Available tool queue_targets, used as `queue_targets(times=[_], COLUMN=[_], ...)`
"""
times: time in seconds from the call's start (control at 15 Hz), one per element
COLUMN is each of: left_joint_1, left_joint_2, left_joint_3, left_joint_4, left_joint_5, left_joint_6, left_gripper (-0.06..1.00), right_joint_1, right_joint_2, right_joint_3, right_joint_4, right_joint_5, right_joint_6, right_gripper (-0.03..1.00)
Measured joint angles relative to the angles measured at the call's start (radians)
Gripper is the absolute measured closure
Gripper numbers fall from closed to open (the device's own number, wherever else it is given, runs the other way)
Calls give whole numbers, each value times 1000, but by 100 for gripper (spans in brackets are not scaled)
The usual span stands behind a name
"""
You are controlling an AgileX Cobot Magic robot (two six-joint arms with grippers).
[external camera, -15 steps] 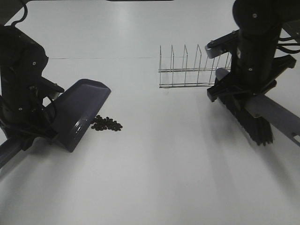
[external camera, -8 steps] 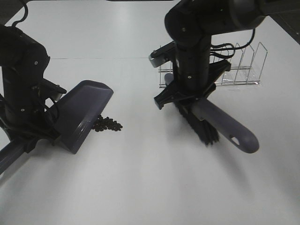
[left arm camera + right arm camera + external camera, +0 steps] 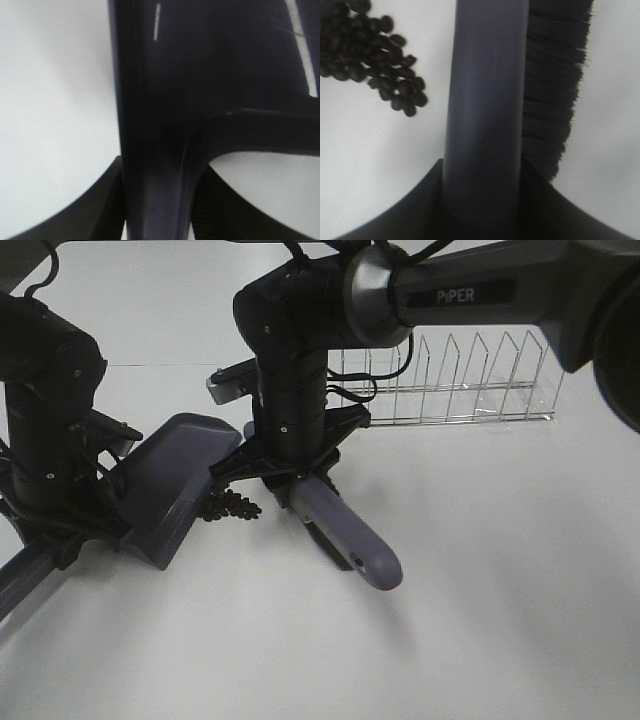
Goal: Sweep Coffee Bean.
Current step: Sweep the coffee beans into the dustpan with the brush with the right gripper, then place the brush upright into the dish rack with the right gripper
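The right gripper [image 3: 288, 472], clamped on the brush [image 3: 347, 538], has swung over from the rack [image 3: 450, 380] to just beside the coffee bean [image 3: 232, 506], a small dark glossy heap on the bench [image 3: 480, 600] at the lip of the dustpan [image 3: 170, 485], whose handle the left gripper [image 3: 162, 206] clasps.

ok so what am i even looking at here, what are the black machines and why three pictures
These are two black robot arms, each ending in a gripper. The wide picture looks down from a camera mounted high; the other two are close-ups from cameras on each arm's wrist. The left gripper is shut on the handle of a purple dustpan resting on the white table. The right gripper is shut on a brush with black bristles. Between dustpan and brush lies a small pile of coffee beans. A wire rack stands behind.
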Motion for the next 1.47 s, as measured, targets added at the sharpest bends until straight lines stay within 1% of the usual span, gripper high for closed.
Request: queue_targets(times=[0.07,0.13,0.2,0.33,0.53,0.73,0.87,1.0,1.13,1.2,1.33,1.47], left_joint_1=[0,0,0,0,0,0,0,0,0,0,0,0], left_joint_2=[0,0,0,0,0,3,4,4,4,5,6,6], left_joint_3=[0,0,0,0,0,0,0,0,0,0,0,0], left_joint_4=[-2,-2,-3,-11,-40,-61,-68,-69,-84,-98,-102,-102], left_joint_5=[1,1,1,4,6,5,3,3,-8,-25,-25,-25], left_joint_6=[0,0,0,0,-8,-8,-8,-8,-8,-6,-1,-1], left_gripper=[61,61,61,61,61,61,61,61,61,61,61,61], right_joint_1=[0,0,0,0,-1,-1,-7,-24,-56,-92,-120,-137], right_joint_2=[21,58,66,78,78,79,87,93,93,87,58,24], right_joint_3=[-32,-84,-93,-111,-116,-131,-165,-188,-223,-261,-287,-294], right_joint_4=[41,132,152,244,352,434,483,520,552,574,577,553], right_joint_5=[-9,-33,-43,-96,-181,-207,-201,-185,-141,-102,-71,-48], right_joint_6=[-5,-18,-22,-37,-43,-117,-180,-205,-222,-255,-291,-300], right_gripper=[66,66,66,66,66,66,66,66,66,66,66,66])
